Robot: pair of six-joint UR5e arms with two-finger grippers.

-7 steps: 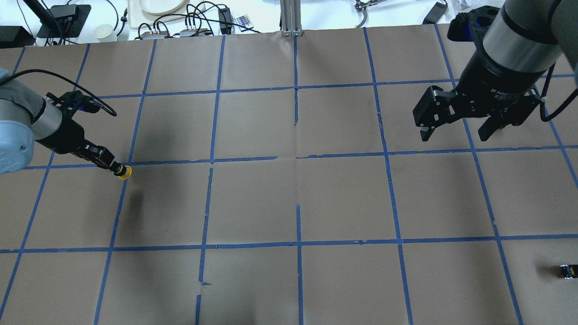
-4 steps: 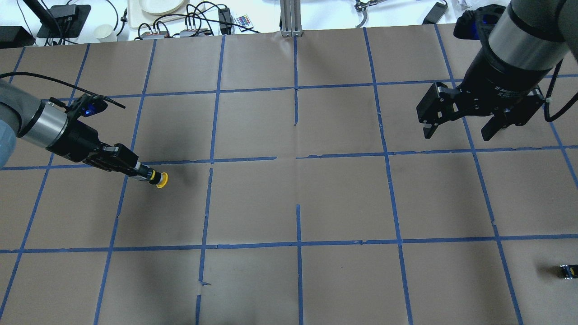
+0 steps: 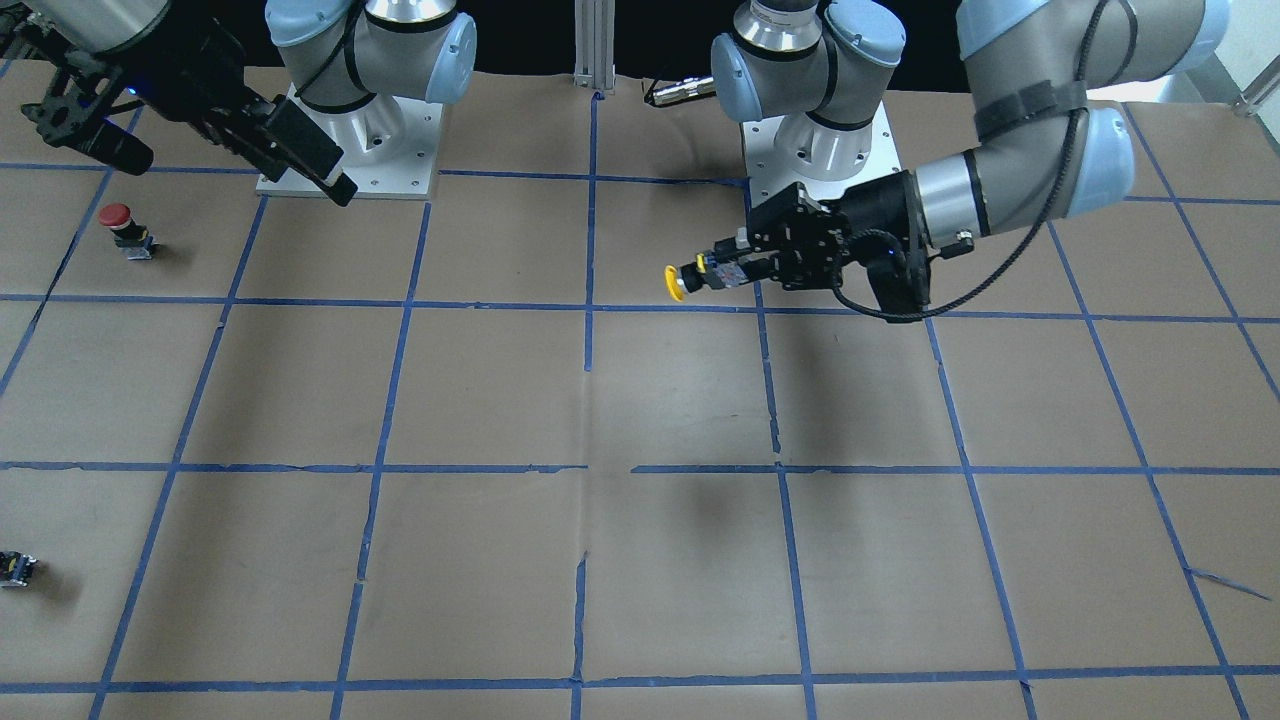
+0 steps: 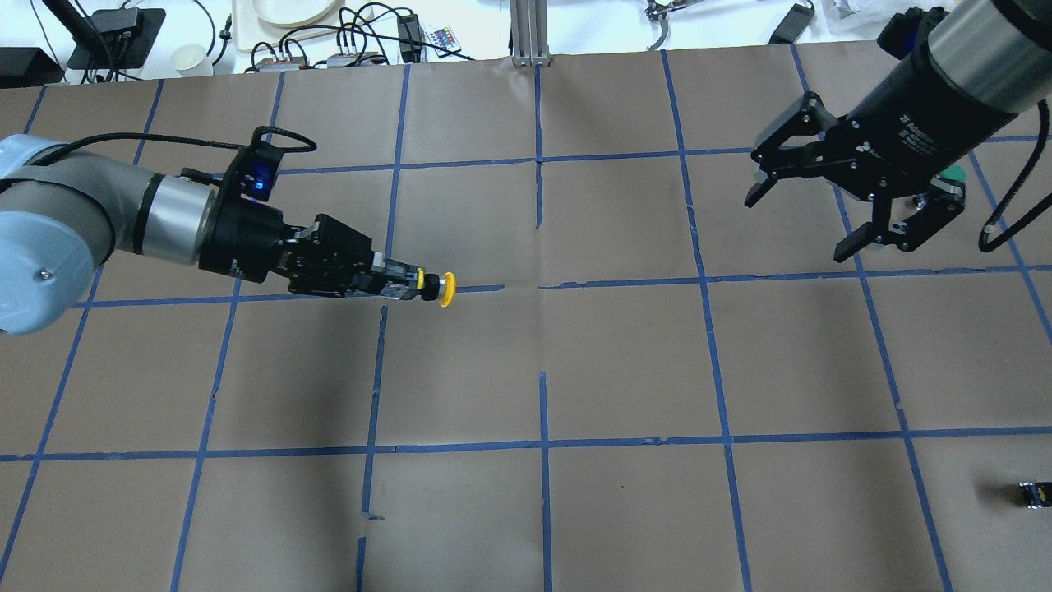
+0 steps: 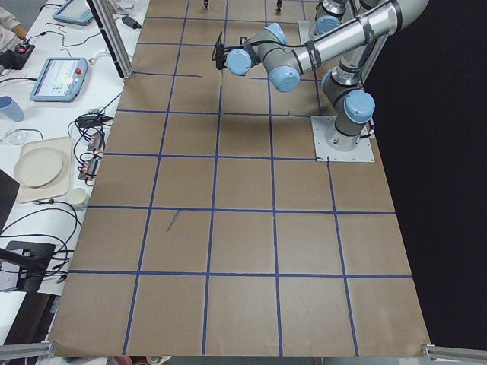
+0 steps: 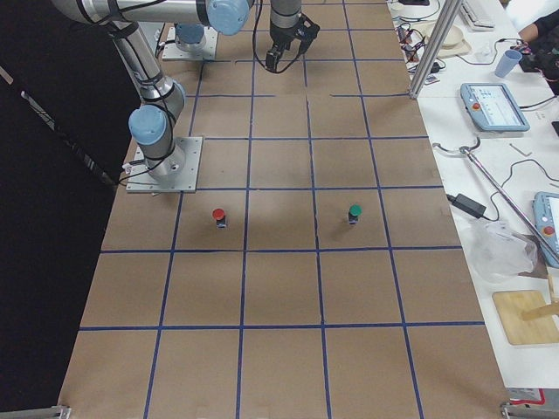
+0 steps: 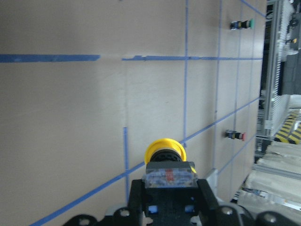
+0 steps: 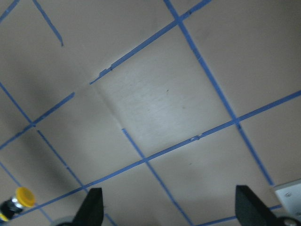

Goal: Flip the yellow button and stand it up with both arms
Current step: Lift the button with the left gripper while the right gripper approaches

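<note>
Two silver-grey jointed robot arms reach over the brown paper table [image 4: 625,362], which is taped with a blue grid. On the left, the black two-finger left gripper [image 4: 394,284] pinches the boxy block of the small yellow mushroom-capped button [image 4: 434,287]. It holds it sideways, clear of the table and just left of centre, cap pointing right. Well apart on the right, the right gripper [image 4: 801,224] hangs with fingers spread, empty. A tiny dark block [image 4: 1034,493] lies by the right edge.

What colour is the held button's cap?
The cap is yellow, clearest in the left wrist view.
</note>
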